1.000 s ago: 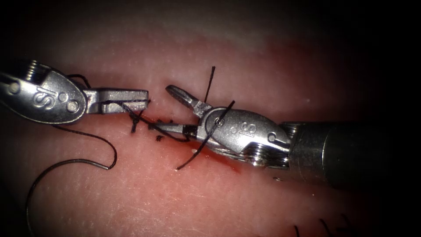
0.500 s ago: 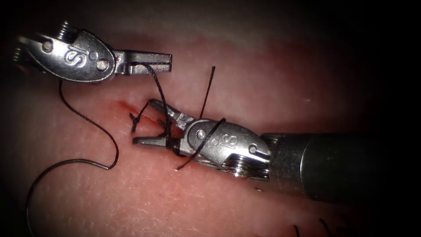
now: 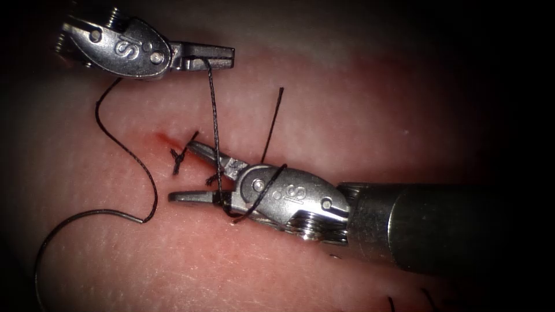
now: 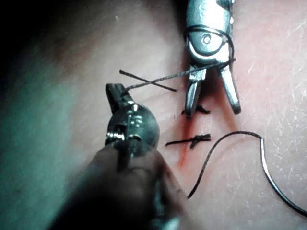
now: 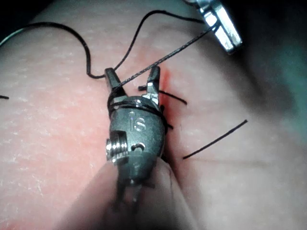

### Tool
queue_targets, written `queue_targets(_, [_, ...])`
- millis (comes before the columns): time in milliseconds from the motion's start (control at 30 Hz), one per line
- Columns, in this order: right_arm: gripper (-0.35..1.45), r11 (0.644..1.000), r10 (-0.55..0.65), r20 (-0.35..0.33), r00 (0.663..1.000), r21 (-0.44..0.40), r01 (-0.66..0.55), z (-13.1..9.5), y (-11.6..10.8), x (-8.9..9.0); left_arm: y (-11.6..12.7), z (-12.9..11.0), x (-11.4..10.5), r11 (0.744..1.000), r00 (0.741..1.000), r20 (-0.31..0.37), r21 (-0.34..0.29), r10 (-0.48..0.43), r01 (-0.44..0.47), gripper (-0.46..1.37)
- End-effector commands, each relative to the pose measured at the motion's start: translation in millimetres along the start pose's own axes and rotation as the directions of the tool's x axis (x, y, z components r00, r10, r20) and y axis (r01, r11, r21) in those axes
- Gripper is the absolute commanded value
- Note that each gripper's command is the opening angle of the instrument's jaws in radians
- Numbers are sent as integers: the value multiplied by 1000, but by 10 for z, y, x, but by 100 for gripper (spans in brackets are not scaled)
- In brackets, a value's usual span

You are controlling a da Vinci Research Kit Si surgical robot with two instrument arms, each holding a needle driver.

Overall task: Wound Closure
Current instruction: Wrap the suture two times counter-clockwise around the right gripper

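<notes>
The left tool (image 3: 226, 58) is above the cut, jaws shut on the black thread (image 3: 213, 115). That thread runs taut down to the right tool (image 3: 184, 171), which lies along the cut (image 3: 162, 138) with jaws open and holds nothing. A loop of thread is wound around its wrist (image 3: 263, 190). The curved needle (image 3: 69, 222) lies free on the tissue at the lower left, outside the tissue, held by neither tool. In the left wrist view the left tool (image 4: 112, 90) grips the thread (image 4: 158, 82) leading to the open right tool (image 4: 212, 110). In the right wrist view the right tool (image 5: 132, 74) shows the loop (image 5: 136, 106).
A tied knot (image 3: 178, 156) with short ends sits at the left end of the cut, with red fluid beside it. A short cut end of thread (image 3: 272, 124) sticks up behind the right tool. Slack thread (image 3: 133, 156) curves from the left tool to the needle.
The left tool rose up and to the right from the cut, drawing its thread taut. The right tool shifted left and down, jaws still open, with the thread looped around it.
</notes>
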Motion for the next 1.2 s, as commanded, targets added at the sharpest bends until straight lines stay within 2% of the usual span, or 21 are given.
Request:
queue_targets(33, [62, 1000, 0, -21, 1000, 0, 0, -1, 2, 0, 1, 4, -5, 1000, 1000, -3, -15, 3, -3, -35])
queue_targets(300, [62, 1000, 14, -184, 983, -20, -18, -7, 13, 10, 20, 25, -38, 999, 1000, 1, -41, -7, 7, -35])
queue_targets(533, [57, 999, 34, -329, 944, -24, -45, -10, 24, 21, 41, 33, -56, 999, 1000, 1, -37, -26, 26, -35])
queue_targets(667, [55, 998, 35, -345, 938, -43, -53, -17, 29, 24, 48, 32, -58, 999, 999, 0, -34, -32, 32, -35])
queue_targets(833, [52, 991, 31, -410, 912, -106, -81, -38, 40, 28, 63, 27, -60, 999, 999, -3, -29, -34, 34, -35])
queue_targets(967, [53, 983, 22, -440, 898, -156, -100, -47, 46, 29, 76, 24, -59, 999, 999, -5, -23, -33, 33, -35])
queue_targets(1100, [54, 959, 13, -417, 909, -251, -129, -52, 52, 29, 95, 19, -57, 999, 999, -6, -15, -41, 40, -35])
queue_targets(1200, [61, 932, 58, -386, 921, -308, -188, -50, 52, 27, 111, 13, -53, 999, 999, -7, -9, -45, 45, -35])
